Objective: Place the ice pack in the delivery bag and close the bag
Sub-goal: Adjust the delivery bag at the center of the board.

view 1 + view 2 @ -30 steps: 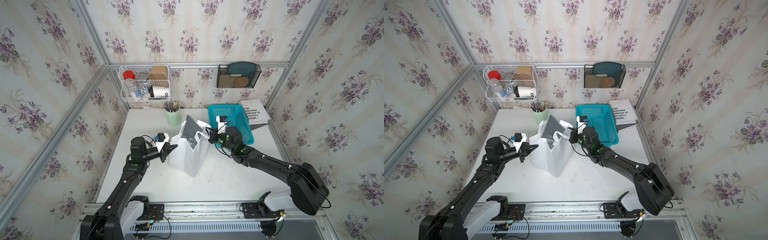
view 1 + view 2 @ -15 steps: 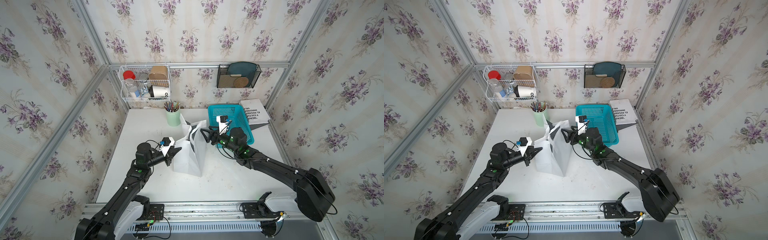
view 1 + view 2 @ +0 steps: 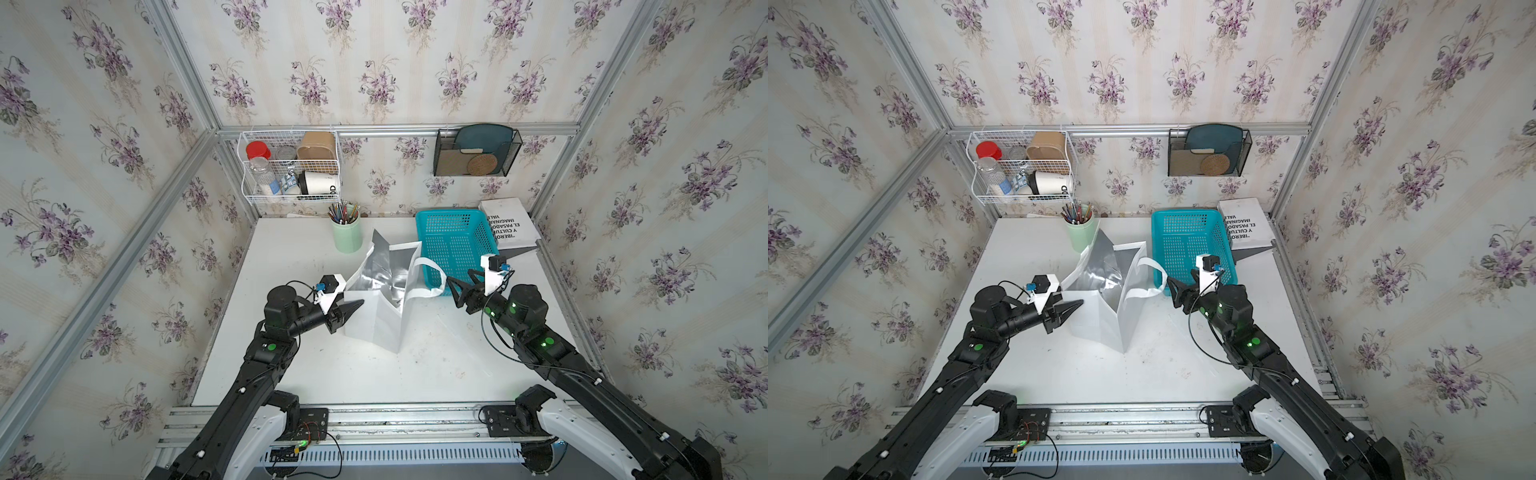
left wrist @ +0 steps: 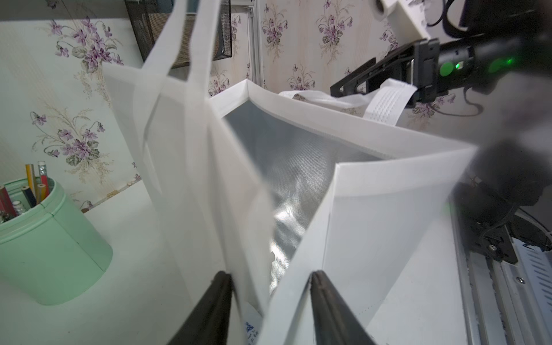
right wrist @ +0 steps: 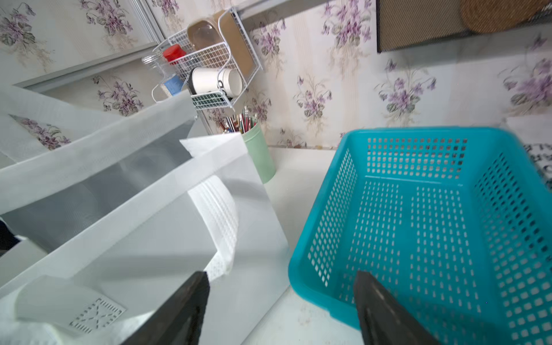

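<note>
White table (image 3: 316, 374) in a flowery booth; delivery bag (image 3: 374, 324) stands mid-frame, left of the turquoise basket (image 3: 453, 241). Both left gripper (image 3: 358, 304) and right gripper (image 3: 452, 291) gape empty. No ice pack in sight, so it's probably inside. Next up, I'd guess: close both grippers on the bag.

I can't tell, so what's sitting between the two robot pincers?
The delivery bag stands between the left pincer and the right pincer, mouth open, in both top views.

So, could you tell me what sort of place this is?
Likely a staged home-style robot test cell: floral wallpaper, aluminium framing, a wire wall basket and a green pencil cup.
</note>
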You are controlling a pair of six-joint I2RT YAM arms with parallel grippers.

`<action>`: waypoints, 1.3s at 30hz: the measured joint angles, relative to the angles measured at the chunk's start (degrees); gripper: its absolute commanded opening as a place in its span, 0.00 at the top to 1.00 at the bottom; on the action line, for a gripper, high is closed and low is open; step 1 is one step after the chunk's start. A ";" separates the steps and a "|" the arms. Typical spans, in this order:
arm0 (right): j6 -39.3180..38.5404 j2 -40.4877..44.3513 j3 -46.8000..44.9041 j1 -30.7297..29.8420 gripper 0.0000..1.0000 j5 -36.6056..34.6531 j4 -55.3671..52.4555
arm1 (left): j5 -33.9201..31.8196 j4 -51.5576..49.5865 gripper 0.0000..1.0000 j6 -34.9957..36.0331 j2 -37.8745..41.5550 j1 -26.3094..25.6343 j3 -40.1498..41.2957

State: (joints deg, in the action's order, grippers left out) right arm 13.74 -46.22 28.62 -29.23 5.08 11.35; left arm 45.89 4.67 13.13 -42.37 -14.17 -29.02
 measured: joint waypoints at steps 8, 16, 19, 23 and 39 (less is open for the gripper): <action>1.27 -1.05 -0.92 0.00 0.01 3.39 0.87 | -9.51 -13.97 0.30 -1.57 17.94 0.24 -9.97; -0.74 4.44 3.72 4.17 0.00 -0.37 6.78 | -35.21 -18.10 0.27 -13.46 9.46 1.07 -17.92; -1.84 6.49 6.21 4.87 0.00 -0.70 6.73 | -40.87 -20.85 0.29 -19.98 2.91 2.47 -18.56; -2.19 8.41 6.86 5.20 0.03 -0.61 3.28 | -40.19 -21.57 0.31 -26.84 -8.26 5.49 -20.65; 6.12 -22.08 6.34 -5.81 0.41 9.88 10.21 | -11.28 -7.23 0.34 -31.52 -35.63 4.42 -27.06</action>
State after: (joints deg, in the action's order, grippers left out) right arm 19.86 -68.29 34.96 -35.05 14.96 21.56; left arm 34.61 -2.57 -18.39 -78.00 -9.76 -56.07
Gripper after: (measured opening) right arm 0.588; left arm 0.655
